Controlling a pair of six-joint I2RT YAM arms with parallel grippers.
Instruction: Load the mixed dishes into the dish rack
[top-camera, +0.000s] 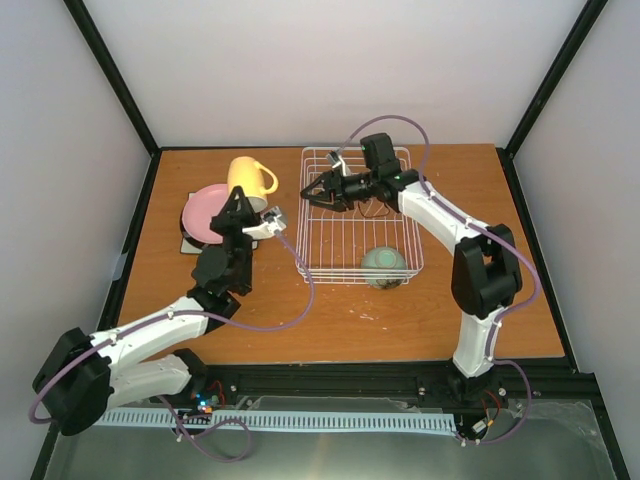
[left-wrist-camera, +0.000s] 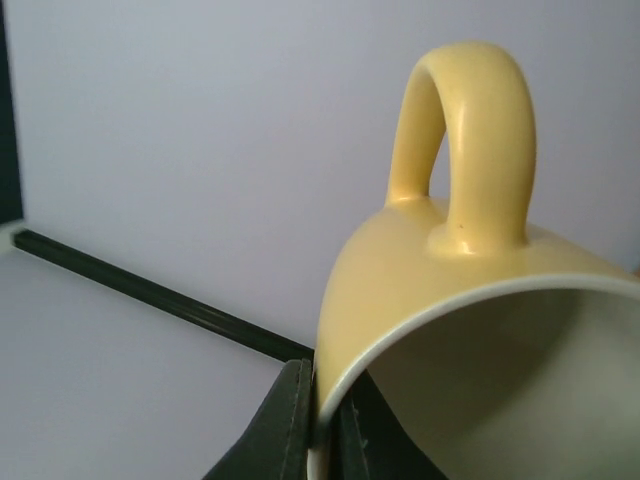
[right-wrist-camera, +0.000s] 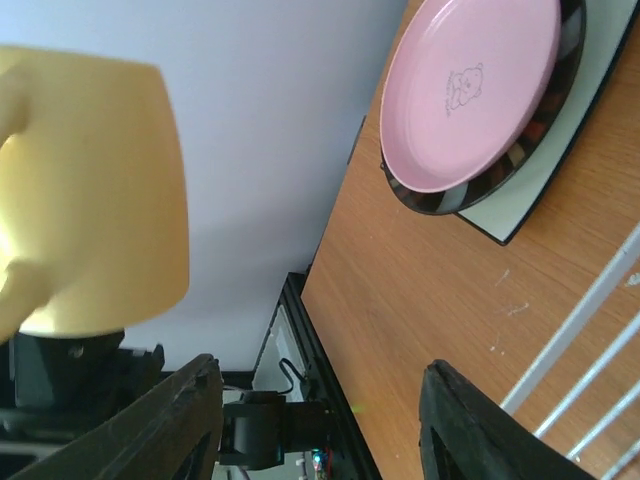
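Note:
My left gripper (top-camera: 244, 203) is shut on the rim of the yellow handled mug (top-camera: 250, 177) and holds it in the air left of the white wire dish rack (top-camera: 331, 262). In the left wrist view the fingers (left-wrist-camera: 290, 425) pinch the mug wall (left-wrist-camera: 450, 290), handle up. My right gripper (top-camera: 310, 191) is open and empty at the rack's left edge, facing the mug (right-wrist-camera: 90, 190). The pink plate (top-camera: 204, 213) lies on the dark brown plate (right-wrist-camera: 545, 135), which lies on the cream square plate (right-wrist-camera: 560, 190). The pale green bowl (top-camera: 385, 264) lies upside down in the rack's near right corner. The teal plate is hidden.
The plate stack sits at the table's left, just left of my left gripper. The rack's wires (right-wrist-camera: 590, 340) run along the right edge of the right wrist view. Black frame posts and white walls enclose the wooden table (top-camera: 350, 320).

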